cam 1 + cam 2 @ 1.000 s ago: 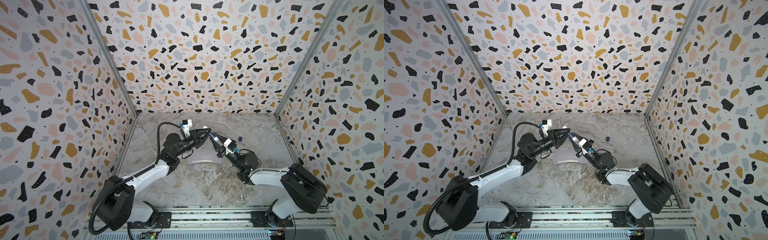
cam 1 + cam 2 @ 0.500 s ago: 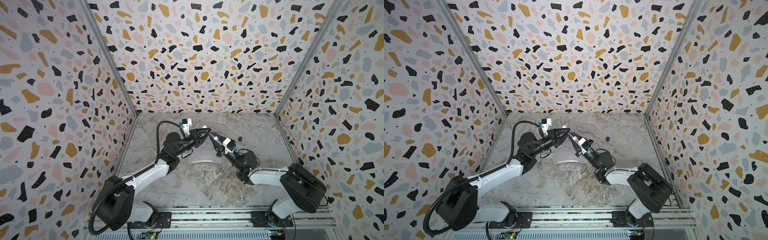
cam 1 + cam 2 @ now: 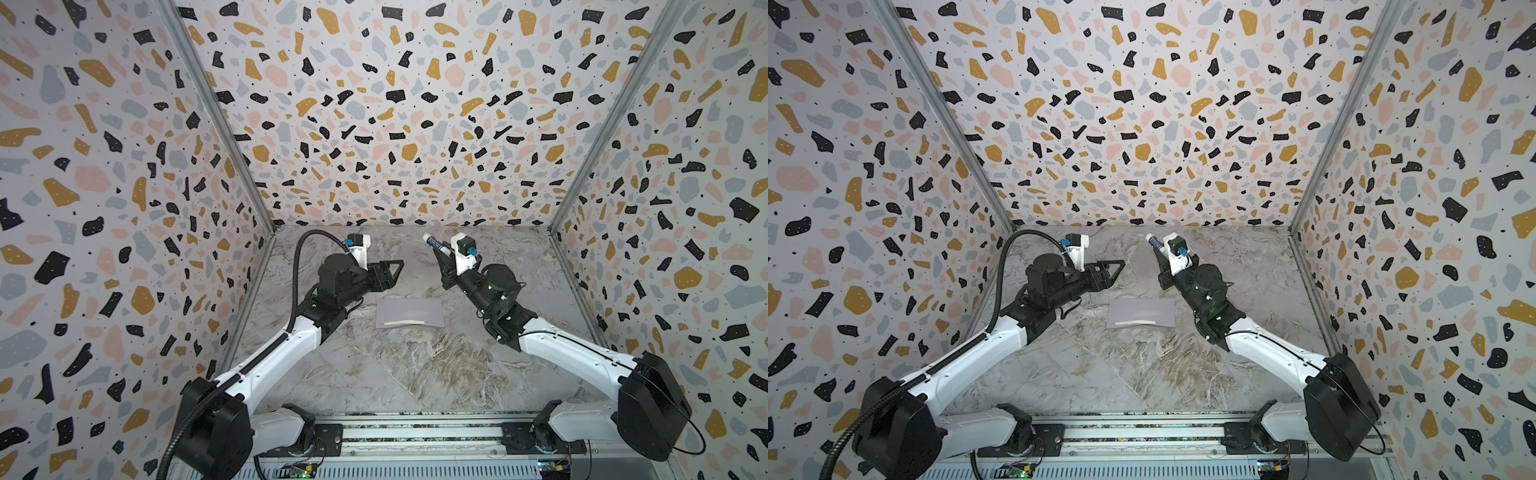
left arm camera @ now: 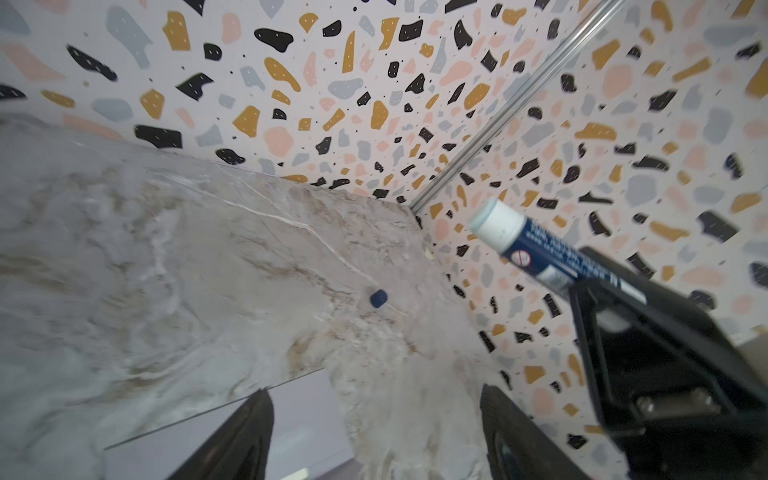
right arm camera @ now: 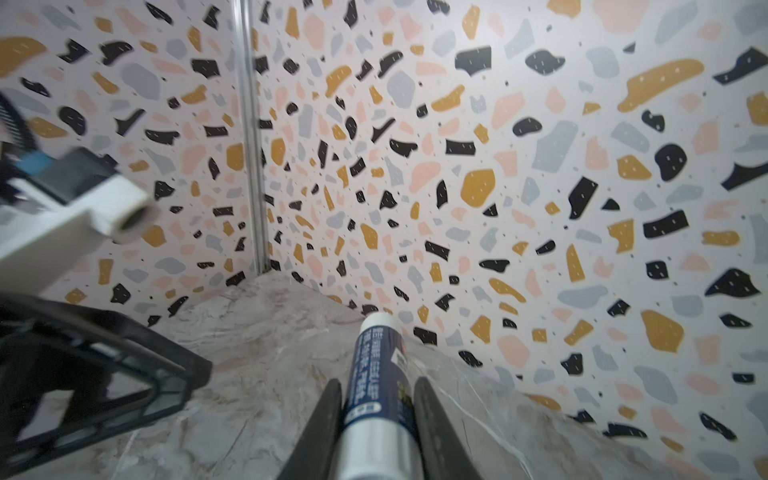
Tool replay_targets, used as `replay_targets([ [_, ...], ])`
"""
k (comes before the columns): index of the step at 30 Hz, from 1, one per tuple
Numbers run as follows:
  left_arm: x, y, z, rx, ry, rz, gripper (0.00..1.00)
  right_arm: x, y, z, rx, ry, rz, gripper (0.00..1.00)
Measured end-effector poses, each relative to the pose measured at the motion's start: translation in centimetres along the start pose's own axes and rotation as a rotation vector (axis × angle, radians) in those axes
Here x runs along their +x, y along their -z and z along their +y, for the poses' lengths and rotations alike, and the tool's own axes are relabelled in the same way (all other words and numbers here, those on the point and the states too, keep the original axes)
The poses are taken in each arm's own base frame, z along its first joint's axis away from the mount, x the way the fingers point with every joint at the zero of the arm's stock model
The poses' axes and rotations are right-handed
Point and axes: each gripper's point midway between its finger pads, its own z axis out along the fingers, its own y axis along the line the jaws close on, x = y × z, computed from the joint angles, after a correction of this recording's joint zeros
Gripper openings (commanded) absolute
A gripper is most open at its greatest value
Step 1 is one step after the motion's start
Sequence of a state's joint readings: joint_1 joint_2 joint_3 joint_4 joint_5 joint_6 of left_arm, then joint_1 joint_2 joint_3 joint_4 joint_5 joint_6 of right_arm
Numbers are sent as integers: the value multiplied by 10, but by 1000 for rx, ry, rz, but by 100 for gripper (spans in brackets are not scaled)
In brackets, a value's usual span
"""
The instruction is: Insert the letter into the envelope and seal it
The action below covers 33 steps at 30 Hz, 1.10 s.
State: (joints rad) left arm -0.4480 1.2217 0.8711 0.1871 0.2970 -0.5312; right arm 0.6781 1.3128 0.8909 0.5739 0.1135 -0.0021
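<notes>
Bright, even light (wrist views blurred)

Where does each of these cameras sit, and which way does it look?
Both top views: high overhead, looking down on the envelope; left arm and right arm show.
Left wrist: on the left arm, facing the far right corner; the open left gripper shows.
Right wrist: on the right arm, facing the far left corner; the right gripper grips a glue stick.
Shared: all four show the glue stick.

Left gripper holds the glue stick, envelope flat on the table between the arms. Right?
Not quite: the right gripper holds the glue stick, clear in the right wrist view. The envelope is flat on the table between the arms.
</notes>
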Motion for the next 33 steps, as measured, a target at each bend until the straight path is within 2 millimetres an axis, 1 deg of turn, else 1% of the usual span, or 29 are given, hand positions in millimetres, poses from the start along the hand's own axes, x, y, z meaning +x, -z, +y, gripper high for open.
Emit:
replay_targets([
  [2, 3, 3, 1, -10, -102, 10, 79, 12, -2, -12, 34, 1, 90, 0],
  [5, 14, 3, 0, -3, -260, 43, 78, 38, 2, -26, 62, 16, 235, 0],
  [8, 37, 1, -8, 40, -408, 110, 78, 63, 10, -40, 55, 15, 367, 0],
  [10, 53, -2, -13, 82, -501, 162, 78, 78, 17, -58, 65, -6, 455, 0],
  [13, 80, -8, -16, 133, -612, 251, 77, 90, 25, -84, 96, -42, 545, 0],
  [14, 89, -11, -15, 144, -636, 280, 77, 93, 27, -90, 102, -47, 565, 0],
  [15, 99, -13, -14, 157, -671, 317, 76, 96, 30, -91, 98, -49, 583, 0],
  [18, 123, -20, -8, 180, -726, 409, 74, 106, 37, -84, 65, -58, 632, 0],
  [21, 138, -28, -5, 199, -771, 480, 73, 110, 40, -77, 36, -67, 654, 0],
  [26, 153, -35, -1, 206, -854, 559, 70, 106, 45, -71, 6, -81, 639, 0],
  [29, 166, -38, 0, 206, -904, 609, 68, 101, 50, -72, 10, -95, 626, 0],
  [33, 185, -41, 10, 187, -958, 678, 65, 95, 52, -77, 24, -104, 609, 0],
])
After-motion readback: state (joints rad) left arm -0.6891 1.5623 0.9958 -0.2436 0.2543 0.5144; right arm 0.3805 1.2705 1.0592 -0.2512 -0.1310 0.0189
